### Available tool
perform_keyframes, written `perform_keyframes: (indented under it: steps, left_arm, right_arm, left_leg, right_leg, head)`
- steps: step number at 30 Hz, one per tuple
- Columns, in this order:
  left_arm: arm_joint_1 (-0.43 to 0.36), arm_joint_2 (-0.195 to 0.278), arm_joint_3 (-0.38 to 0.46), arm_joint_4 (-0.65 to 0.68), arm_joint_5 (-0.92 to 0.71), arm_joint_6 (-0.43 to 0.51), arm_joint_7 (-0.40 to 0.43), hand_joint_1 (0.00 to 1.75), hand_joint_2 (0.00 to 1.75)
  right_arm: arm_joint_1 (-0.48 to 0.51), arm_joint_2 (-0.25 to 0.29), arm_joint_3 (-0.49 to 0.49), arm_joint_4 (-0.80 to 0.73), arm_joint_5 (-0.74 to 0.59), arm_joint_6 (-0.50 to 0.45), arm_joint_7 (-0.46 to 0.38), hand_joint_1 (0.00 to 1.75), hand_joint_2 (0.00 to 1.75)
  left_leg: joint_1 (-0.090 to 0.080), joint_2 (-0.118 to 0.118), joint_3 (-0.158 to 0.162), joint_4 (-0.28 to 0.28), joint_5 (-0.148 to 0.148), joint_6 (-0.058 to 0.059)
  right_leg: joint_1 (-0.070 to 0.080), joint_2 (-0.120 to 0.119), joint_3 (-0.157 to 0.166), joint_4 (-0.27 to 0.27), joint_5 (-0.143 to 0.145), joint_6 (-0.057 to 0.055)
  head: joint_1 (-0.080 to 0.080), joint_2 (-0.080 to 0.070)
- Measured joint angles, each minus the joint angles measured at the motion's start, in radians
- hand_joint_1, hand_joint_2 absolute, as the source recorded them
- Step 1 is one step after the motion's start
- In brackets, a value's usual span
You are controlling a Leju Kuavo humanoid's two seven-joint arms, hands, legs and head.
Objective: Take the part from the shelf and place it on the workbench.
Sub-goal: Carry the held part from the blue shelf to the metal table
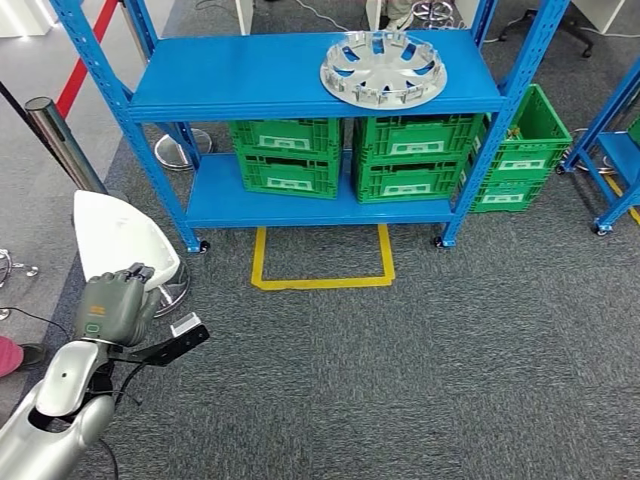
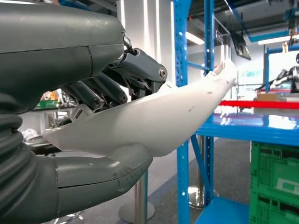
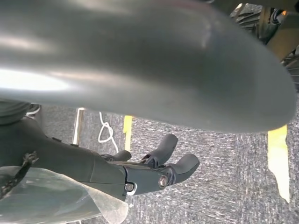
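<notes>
The left hand (image 1: 113, 305) is at about 8 o'clock in the head view and holds the white part (image 1: 121, 240), a smooth curved plastic shell. In the left wrist view the thick grey thumb (image 2: 105, 175) lies under the shell and the darker fingers (image 2: 141, 70) press on it from the other side, so the part (image 2: 159, 121) is gripped between them and points away from the wrist toward a blue upright. The right hand (image 3: 155, 170) hangs over the grey carpet (image 1: 392, 380); its dark fingers are apart and only a little bent, and they hold nothing. At 12 o'clock stands the blue shelf (image 1: 249, 75). On its upper board, toward 1 o'clock, a silver wheel cover (image 1: 383, 68) lies flat. On the lower board two stacks of green crates (image 1: 347, 155) stand side by side, and another stack of green crates (image 1: 524, 150) stands on the floor just beside the right post of the shelf. A yellow tape outline (image 1: 324, 265) marks the carpet in front of the shelf. A metal barrier post (image 1: 64, 140) with a red belt stands at 10 o'clock.
</notes>
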Motion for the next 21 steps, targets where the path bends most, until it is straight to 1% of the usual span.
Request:
perform_keyframes:
  steps: [1,2,3,4,5,6,7,8,9,10,11,12,13,14,15,16,17,18,19,20,21]
  left_arm:
    - [0.000,0.000,0.001,-0.001,0.000,0.000,0.000,1.75,1.75]
    - [0.000,-0.001,0.002,-0.002,0.000,0.000,0.000,1.75,1.75]
    - [0.000,-0.001,0.002,-0.002,0.000,-0.001,0.000,1.75,1.75]
    - [0.000,-0.002,0.002,-0.002,0.000,-0.001,0.001,1.75,1.75]
    - [0.000,-0.003,0.002,-0.002,0.000,-0.001,0.001,1.75,1.75]
    - [0.000,-0.004,0.002,-0.002,0.000,-0.002,0.002,1.75,1.75]
    - [0.001,-0.004,0.003,-0.003,0.000,-0.002,0.002,1.75,1.75]
    - [0.003,-0.005,0.003,-0.003,0.000,-0.002,0.002,1.75,1.75]
    - [0.004,-0.005,0.003,-0.003,0.000,-0.003,0.002,1.75,1.75]
    - [0.005,-0.006,0.003,-0.003,0.000,-0.005,0.003,1.75,1.75]
    - [0.006,-0.007,0.003,-0.003,0.000,-0.007,0.003,1.75,1.75]
    - [0.006,-0.007,0.004,-0.003,0.001,-0.009,0.004,1.75,1.75]
    - [0.007,-0.008,0.005,-0.003,0.003,-0.011,0.004,1.75,1.75]
    - [0.008,-0.009,0.007,-0.005,0.007,-0.013,0.005,1.75,1.75]
    - [0.007,-0.009,0.010,-0.007,0.012,-0.014,0.005,1.75,1.75]
    - [0.007,-0.010,0.014,-0.010,0.019,-0.017,0.005,1.75,1.75]
    - [0.006,-0.010,0.016,-0.011,0.026,-0.019,0.004,1.75,1.75]
    - [0.007,-0.011,0.018,-0.011,0.032,-0.021,0.002,1.75,1.75]
    - [0.009,-0.012,0.019,-0.011,0.037,-0.023,0.001,1.75,1.75]
    - [0.012,-0.013,0.020,-0.011,0.039,-0.024,0.000,1.75,1.75]
    - [0.014,-0.013,0.020,-0.011,0.041,-0.025,0.000,1.75,1.75]
  right_arm:
    - [0.001,0.001,0.000,0.000,0.000,0.000,0.000,0.00,0.00]
    - [0.002,0.001,0.000,0.000,0.000,0.000,0.000,0.00,0.00]
    - [0.003,0.001,0.000,0.001,0.000,-0.001,0.000,0.00,0.00]
    - [0.004,0.001,0.000,0.002,0.000,-0.002,0.000,0.00,0.00]
    - [0.005,0.000,0.000,0.002,0.000,-0.002,0.000,0.00,0.00]
    - [0.005,0.001,0.000,0.003,0.000,-0.003,0.000,0.00,0.00]
    - [0.005,0.001,0.000,0.003,0.000,-0.003,0.001,0.00,0.00]
    - [0.005,0.001,0.000,0.003,0.000,-0.004,0.001,0.00,0.00]
    - [0.004,0.001,0.000,0.003,0.000,-0.005,0.001,0.00,0.00]
    - [0.004,0.001,0.000,0.003,0.001,-0.006,0.001,0.00,0.00]
    - [0.004,0.000,0.001,0.003,0.001,-0.006,0.001,0.00,0.00]
    - [0.003,0.000,0.001,0.003,0.001,-0.007,0.001,0.00,0.00]
    - [0.002,0.000,0.002,0.004,0.001,-0.008,0.001,0.00,0.00]
    - [0.000,0.000,0.003,0.004,0.002,-0.009,0.000,0.00,0.00]
    - [-0.004,0.000,0.004,0.004,0.002,-0.009,0.000,0.00,0.00]
    - [-0.007,0.000,0.005,0.004,0.002,-0.010,0.000,0.00,0.00]
    - [-0.008,0.000,0.006,0.005,0.002,-0.010,0.000,0.00,0.00]
    - [-0.008,0.001,0.006,0.005,0.002,-0.011,0.000,0.00,0.00]
    - [-0.006,0.001,0.007,0.005,0.002,-0.011,0.000,0.00,0.00]
    - [-0.004,0.001,0.007,0.005,0.002,-0.011,0.001,0.00,0.00]
    - [-0.002,0.001,0.007,0.005,0.002,-0.012,0.000,0.00,0.00]
  left_leg:
    - [-0.003,0.000,0.014,-0.029,-0.008,0.004]
    - [-0.004,0.001,0.010,-0.036,-0.003,0.010]
    - [-0.003,0.002,0.000,-0.037,0.010,0.016]
    - [-0.001,0.004,-0.014,-0.039,0.025,0.024]
    - [0.001,0.006,-0.030,-0.042,0.041,0.030]
    - [0.003,0.008,-0.048,-0.042,0.057,0.035]
    - [0.003,0.008,-0.068,-0.042,0.073,0.038]
    - [0.003,0.008,-0.088,-0.041,0.089,0.038]
    - [0.003,0.009,-0.107,-0.040,0.104,0.037]
    - [0.003,0.009,-0.127,-0.039,0.119,0.035]
    - [0.003,0.009,-0.145,-0.037,0.132,0.033]
    - [0.003,0.009,-0.164,-0.035,0.146,0.030]
    - [0.003,0.008,-0.180,-0.032,0.159,0.026]
    - [0.002,0.008,-0.192,-0.028,0.170,0.021]
    - [0.001,0.008,-0.202,-0.025,0.182,0.015]
    - [0.001,0.009,-0.207,-0.025,0.193,0.009]
    - [0.002,0.009,-0.211,-0.026,0.205,0.003]
    - [0.004,0.008,-0.214,-0.028,0.214,-0.004]
    - [0.007,0.008,-0.219,-0.023,0.204,-0.010]
    - [0.009,0.007,-0.225,-0.006,0.180,-0.015]
    - [0.010,0.006,-0.238,0.037,0.133,-0.019]
  right_leg:
    - [0.000,0.000,-0.003,-0.002,0.011,0.006]
    - [0.000,0.000,-0.006,-0.007,0.023,0.013]
    - [-0.001,0.002,-0.011,-0.008,0.023,0.019]
    - [-0.002,0.003,-0.019,0.002,0.003,0.024]
    - [-0.003,0.004,-0.032,0.030,-0.039,0.030]
    - [-0.005,0.005,-0.046,0.080,-0.100,0.034]
    - [-0.007,0.005,-0.059,0.146,-0.156,0.039]
    - [-0.008,0.005,-0.067,0.213,-0.193,0.043]
    - [-0.009,0.005,-0.066,0.265,-0.200,0.046]
    - [-0.011,0.005,-0.054,0.292,-0.180,0.048]
    - [-0.012,0.005,-0.030,0.291,-0.147,0.049]
    - [-0.013,0.005,0.012,0.256,-0.115,0.049]
    - [-0.014,0.005,0.070,0.191,-0.106,0.047]
    - [-0.014,0.006,0.135,0.104,-0.118,0.044]
    - [-0.013,0.007,0.189,0.026,-0.141,0.039]
    - [-0.010,0.007,0.221,-0.029,-0.166,0.033]
    - [-0.007,0.008,0.230,-0.057,-0.176,0.026]
    - [-0.007,0.006,0.222,-0.058,-0.171,0.016]
    - [-0.006,0.004,0.214,-0.057,-0.160,0.007]
    - [-0.007,0.002,0.205,-0.057,-0.150,-0.002]
    - [-0.008,-0.001,0.194,-0.057,-0.138,-0.009]
  head:
    - [0.000,0.000]
    - [0.001,0.000]
    - [-0.001,0.000]
    - [0.000,0.000]
    - [0.002,0.000]
    - [0.003,0.000]
    - [0.006,0.000]
    - [0.007,0.000]
    - [0.007,0.000]
    - [0.007,0.000]
    - [0.007,0.000]
    - [0.007,0.000]
    - [0.007,0.000]
    - [0.007,0.000]
    - [0.006,0.000]
    - [0.005,0.000]
    - [0.004,0.000]
    - [0.003,0.000]
    - [0.003,0.000]
    - [0.001,0.000]
    - [0.000,0.000]
